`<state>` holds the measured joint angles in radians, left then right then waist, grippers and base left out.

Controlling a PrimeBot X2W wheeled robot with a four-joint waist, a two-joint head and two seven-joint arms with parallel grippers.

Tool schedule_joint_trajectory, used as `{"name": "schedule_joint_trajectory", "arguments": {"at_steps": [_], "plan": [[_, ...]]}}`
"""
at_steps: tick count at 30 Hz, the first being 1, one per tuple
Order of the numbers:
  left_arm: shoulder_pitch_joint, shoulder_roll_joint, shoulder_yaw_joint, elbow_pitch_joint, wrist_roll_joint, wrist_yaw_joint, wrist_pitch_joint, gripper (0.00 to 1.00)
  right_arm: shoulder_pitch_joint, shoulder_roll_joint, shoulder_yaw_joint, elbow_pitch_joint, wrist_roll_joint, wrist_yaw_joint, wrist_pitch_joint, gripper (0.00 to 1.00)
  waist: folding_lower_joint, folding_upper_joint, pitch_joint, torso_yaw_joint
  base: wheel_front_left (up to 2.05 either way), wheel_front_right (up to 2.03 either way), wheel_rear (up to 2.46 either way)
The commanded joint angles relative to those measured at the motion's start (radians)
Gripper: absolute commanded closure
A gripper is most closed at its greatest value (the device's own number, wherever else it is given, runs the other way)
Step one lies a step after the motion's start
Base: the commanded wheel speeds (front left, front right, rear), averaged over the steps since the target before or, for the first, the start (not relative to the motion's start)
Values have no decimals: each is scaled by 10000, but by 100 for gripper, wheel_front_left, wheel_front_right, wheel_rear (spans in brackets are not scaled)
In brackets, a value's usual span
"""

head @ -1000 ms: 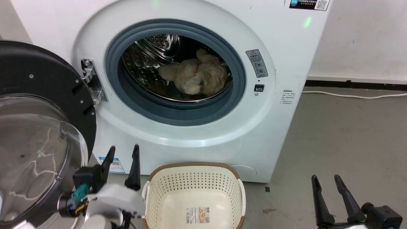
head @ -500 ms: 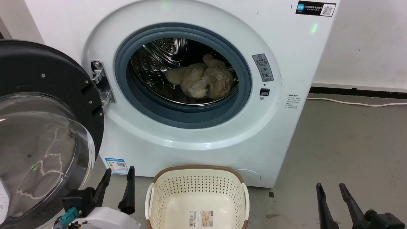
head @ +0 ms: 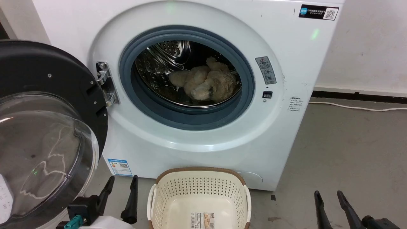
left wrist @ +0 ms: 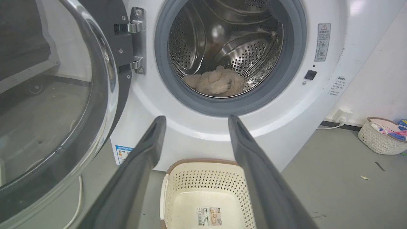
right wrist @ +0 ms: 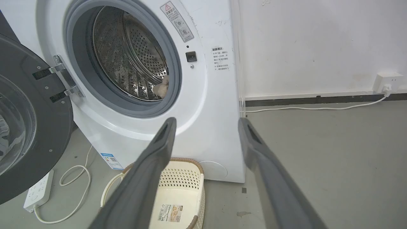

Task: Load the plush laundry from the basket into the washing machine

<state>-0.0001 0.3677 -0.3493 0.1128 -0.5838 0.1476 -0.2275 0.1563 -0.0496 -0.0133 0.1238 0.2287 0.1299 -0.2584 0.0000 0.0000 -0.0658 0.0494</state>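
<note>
Lying in the drum, head view: the plush laundry (head: 205, 84) is resting on the steel drum (head: 152, 66) of the washing machine (head: 190, 143), behind the grey seal.
Door, head view: the door (head: 63, 82) is hanging wide open at the machine's left, its glass bulging toward the camera.
Basket, head view: the basket (head: 198, 187) is sitting on the floor (head: 343, 152) just before the washing machine, its label sticker (head: 202, 220) showing on the bare bottom.
Left gripper, head view: the left gripper (head: 123, 179) is hovering just left of the basket, fingers spread and gripping nothing.
Right gripper, head view: the right gripper (head: 327, 193) is hovering well right of the basket, fingers parted around air.
Left wrist view: the left gripper (left wrist: 196, 119) is pointing at the machine's front below the opening, jaws apart. The plush laundry (left wrist: 216, 84) is lying low in the drum, and the basket (left wrist: 206, 181) is showing between the fingers.
Right wrist view: the right gripper (right wrist: 207, 121) is aiming at the machine's right front edge, jaws apart. A scrap of plush laundry (right wrist: 162, 89) is peeking past the seal, the basket (right wrist: 181, 178) is standing below, and a power strip (right wrist: 39, 190) is lying under the door.
</note>
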Motion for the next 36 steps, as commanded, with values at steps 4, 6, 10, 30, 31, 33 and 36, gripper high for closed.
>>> {"name": "schedule_joint_trajectory", "arguments": {"at_steps": [4,6,10,30,31,33,36], "plan": [[7,6,-134,-84,40,-14,69,0,113,-6,13,58,30,8,-34,0,0,0,11,26,0,0,0],[-5,-25,-162,-92,44,29,88,0,98,-6,27,64,43,8,-34,0,0,0,16,20,0,0,0],[29,-76,-180,-103,-2,133,167,0,76,-6,36,67,76,8,-34,0,0,0,32,12,0,0,0],[-2,-75,-229,-40,1,167,162,100,-6,0,79,85,97,0,15,100,1,0,70,42,0,0,0],[-2,-93,-212,-45,32,158,173,100,-14,0,75,78,84,0,28,100,0,0,73,39,0,0,0],[-2,-142,-152,-63,126,132,207,100,-39,0,76,56,46,0,69,100,0,0,83,30,0,0,0],[-2,-217,-62,-89,266,92,258,100,-76,0,78,25,-11,0,131,100,0,0,97,17,0,0,0]]}}
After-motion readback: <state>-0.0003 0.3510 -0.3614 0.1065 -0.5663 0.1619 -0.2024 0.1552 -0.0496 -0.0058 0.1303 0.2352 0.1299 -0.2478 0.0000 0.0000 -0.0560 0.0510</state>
